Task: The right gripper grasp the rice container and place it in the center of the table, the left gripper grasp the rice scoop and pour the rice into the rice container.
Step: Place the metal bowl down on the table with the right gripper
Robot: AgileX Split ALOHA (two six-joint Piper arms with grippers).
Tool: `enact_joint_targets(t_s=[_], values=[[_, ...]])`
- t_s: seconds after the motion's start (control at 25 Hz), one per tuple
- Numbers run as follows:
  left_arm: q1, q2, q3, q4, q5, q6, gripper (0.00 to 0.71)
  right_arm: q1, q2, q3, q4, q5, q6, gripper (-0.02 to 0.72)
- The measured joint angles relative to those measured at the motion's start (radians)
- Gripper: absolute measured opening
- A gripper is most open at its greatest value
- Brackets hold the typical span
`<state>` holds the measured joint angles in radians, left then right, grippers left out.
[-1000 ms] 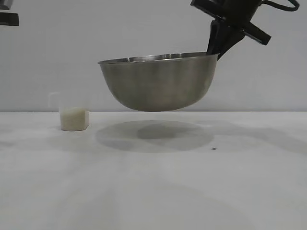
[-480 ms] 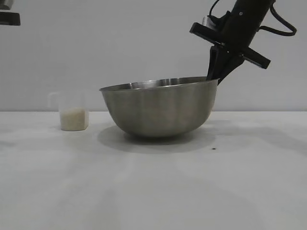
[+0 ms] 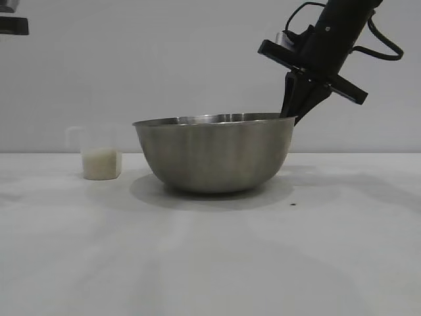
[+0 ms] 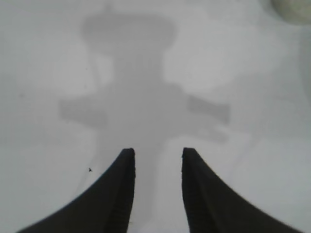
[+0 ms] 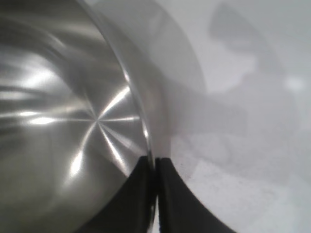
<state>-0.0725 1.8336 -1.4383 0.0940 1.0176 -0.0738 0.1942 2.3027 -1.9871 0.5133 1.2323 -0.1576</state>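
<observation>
The rice container (image 3: 214, 155), a large steel bowl, stands on the white table (image 3: 210, 263) near the middle. My right gripper (image 3: 291, 113) comes down from the upper right and is shut on the bowl's thin rim at its right side. In the right wrist view the two fingers pinch that rim (image 5: 155, 162), with the bowl's shiny inside (image 5: 63, 111) beside them. The rice scoop (image 3: 99, 155), a small clear cup, stands left of the bowl with rice (image 3: 101, 163) in its bottom. My left gripper (image 4: 158, 153) hangs open over bare table, holding nothing.
Part of the left arm (image 3: 13, 23) shows at the exterior view's top left corner, high above the table. A tiny dark speck (image 3: 293, 204) lies in front of the bowl's right side. A plain grey wall stands behind.
The bowl hung tilted above the table a second ago; it has come down with the right gripper and now touches the table, still slightly tilted. The cup has not moved.
</observation>
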Motion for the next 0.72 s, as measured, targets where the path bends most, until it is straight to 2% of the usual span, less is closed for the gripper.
enact_joint_targets(t_s=[0.08,0.12,0.16,0.32,0.4,0.56,0.6,0.72], values=[[0.000,0.000,0.000,0.000,0.000,0.000,0.251,0.000,0.000,0.000,0.007,0.000,0.000,0.000],[0.000,0.000,0.000,0.000,0.000,0.000,0.251,0.000,0.000,0.000,0.011,0.000,0.000,0.042],[0.000,0.000,0.000,0.000,0.000,0.000,0.251,0.000,0.000,0.000,0.017,-0.002,0.000,0.042],[0.000,0.000,0.000,-0.002,0.000,0.000,0.251,0.000,0.000,0.000,0.027,-0.002,0.011,0.244],[0.000,0.000,0.000,-0.006,0.000,0.000,0.251,0.000,0.000,0.000,0.027,-0.002,0.018,0.309],[0.000,0.000,0.000,-0.012,0.002,-0.001,0.251,0.000,0.000,0.000,0.027,-0.002,0.039,0.302],[0.000,0.000,0.000,-0.015,0.002,-0.001,0.251,0.000,-0.002,0.000,0.020,-0.002,0.043,0.328],[0.000,0.000,0.000,-0.022,0.002,-0.001,0.251,0.000,-0.029,0.000,-0.035,-0.002,0.059,0.328]])
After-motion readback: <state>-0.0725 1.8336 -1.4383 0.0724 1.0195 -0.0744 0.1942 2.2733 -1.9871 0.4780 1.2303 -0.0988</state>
